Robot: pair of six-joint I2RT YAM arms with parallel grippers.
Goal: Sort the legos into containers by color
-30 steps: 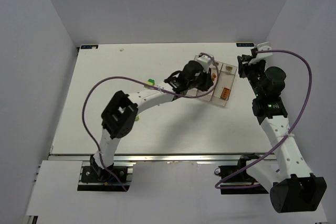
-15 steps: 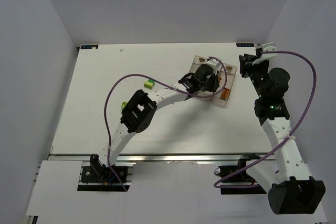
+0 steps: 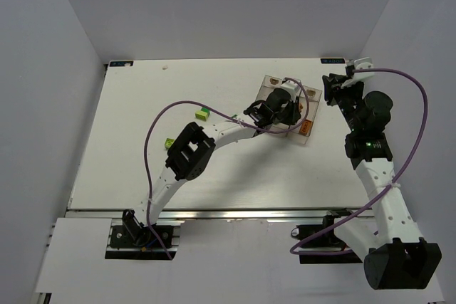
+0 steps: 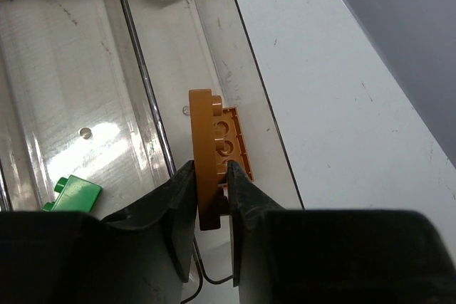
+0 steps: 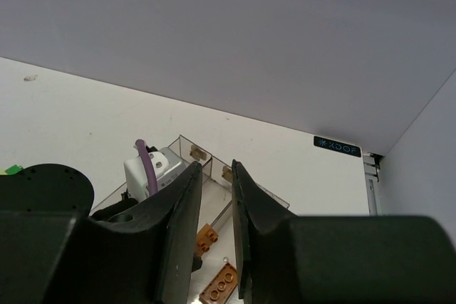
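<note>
The containers [image 3: 311, 95] are three clear bins joined in a row at the back right of the table. My left gripper [image 3: 288, 110] hangs over them, shut on an orange lego [image 4: 205, 149] held on edge above the rightmost bin. A second orange lego [image 4: 241, 140] lies in that bin, and it also shows from above [image 3: 305, 127]. A dark green lego [image 4: 75, 194] lies in the middle bin. Two yellow-green legos [image 3: 203, 112] [image 3: 169, 142] lie loose on the table. My right gripper [image 3: 332, 90] is slightly open and empty, right of the bins.
In the right wrist view the bins [image 5: 187, 149] with two orange legos [image 5: 205, 236] [image 5: 221, 284] lie below my right gripper [image 5: 217, 176]. The left arm's purple cable [image 3: 158, 115] loops over the table. Grey walls close in the back and sides.
My left arm has swung right, carrying its gripper down from over the middle of the bins towards the rightmost bin. The right arm has barely moved.
</note>
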